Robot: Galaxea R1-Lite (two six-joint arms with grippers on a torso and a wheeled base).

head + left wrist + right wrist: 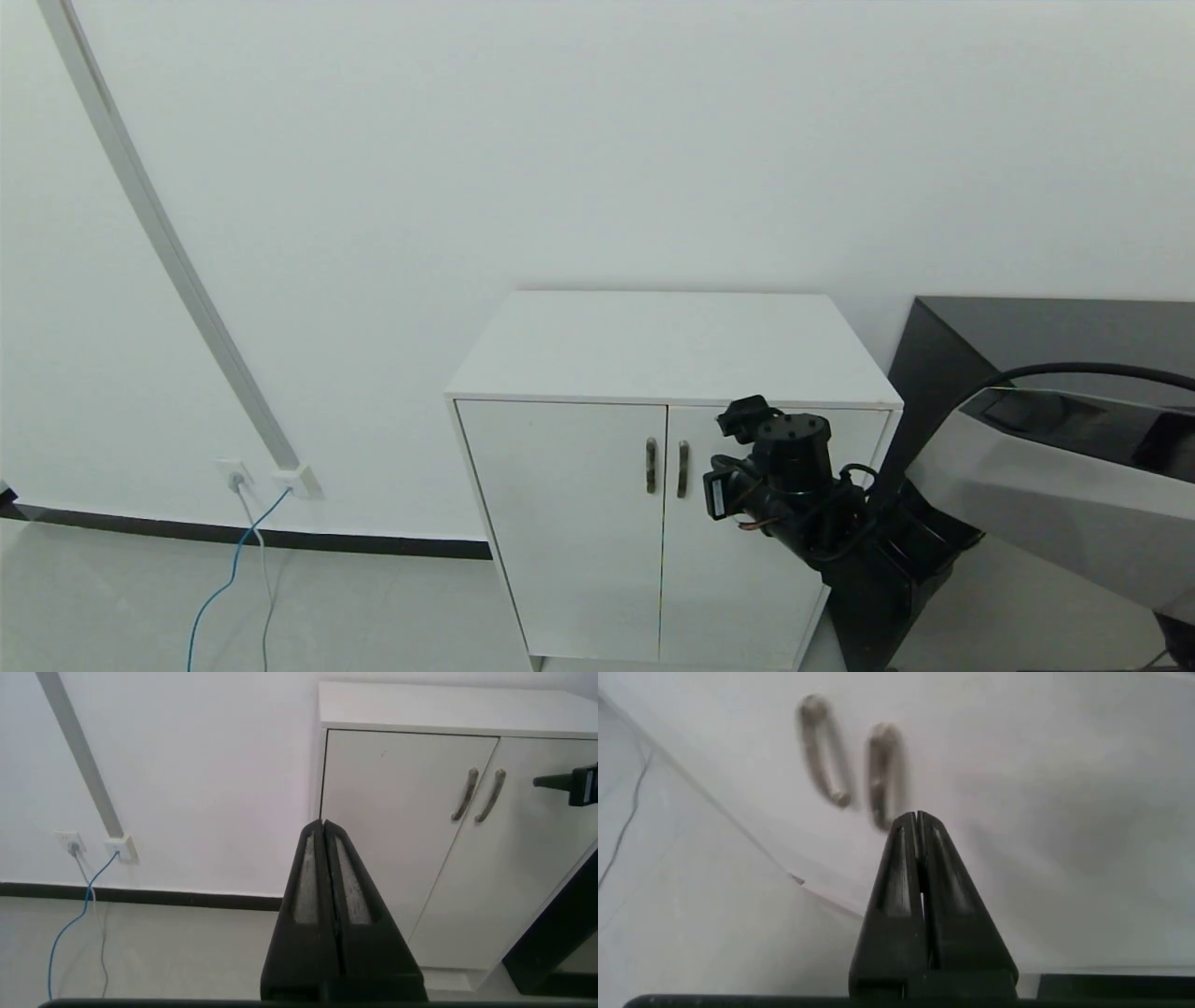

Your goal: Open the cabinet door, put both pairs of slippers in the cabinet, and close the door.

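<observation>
A white two-door cabinet (672,355) stands against the wall with both doors closed. Its two metal handles (651,465) sit side by side at the middle seam. My right gripper (918,821) is shut with nothing in it, its tip just short of the right door's handle (883,770). In the head view the right arm's wrist (784,467) hangs in front of the right door (747,560). My left gripper (324,829) is shut and empty, held back from the cabinet's left door (402,831).
A white wall socket (233,474) with a blue cable (224,579) sits low on the wall at the left. A slanted white conduit (159,233) runs up the wall. A black unit (1027,336) stands right of the cabinet. Bare floor lies at the left.
</observation>
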